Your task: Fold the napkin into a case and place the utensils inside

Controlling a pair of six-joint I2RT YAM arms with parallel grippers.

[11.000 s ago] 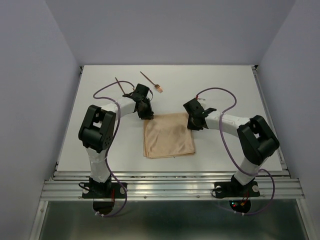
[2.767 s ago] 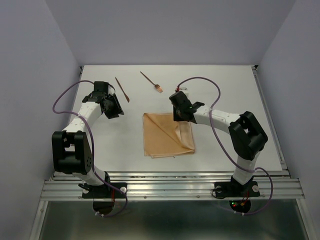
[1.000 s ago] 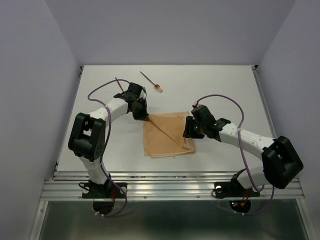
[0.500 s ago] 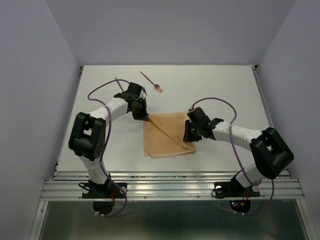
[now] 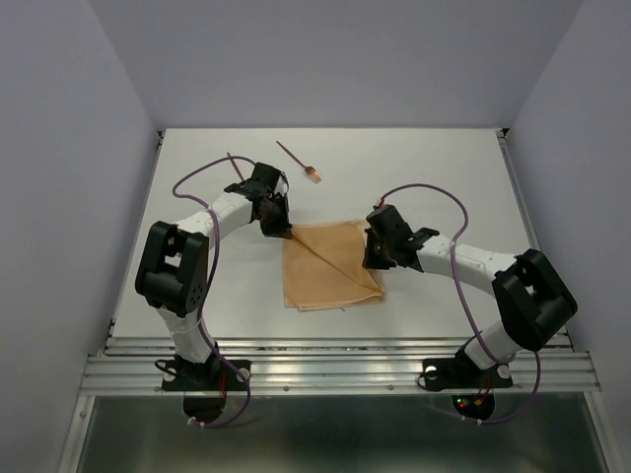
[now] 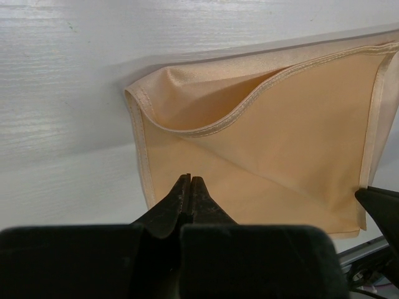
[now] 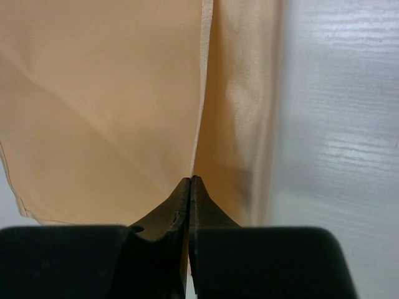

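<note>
Shut within the last second on the table (image 5: pixel 444 177), on the napkin's (image 5: pixel 330 264) right hem, the right gripper (image 5: pixel 373 258) is matched by the closed left gripper (image 5: pixel 287 233) at its far-left corner, utensils (image 5: pixel 298 162) left beyond; a shallow pinch could be lost.

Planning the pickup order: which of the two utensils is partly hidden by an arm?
The plain stick, the left one: its near end disappears behind the left arm. The fork, with the paler head, lies fully in view.
</note>
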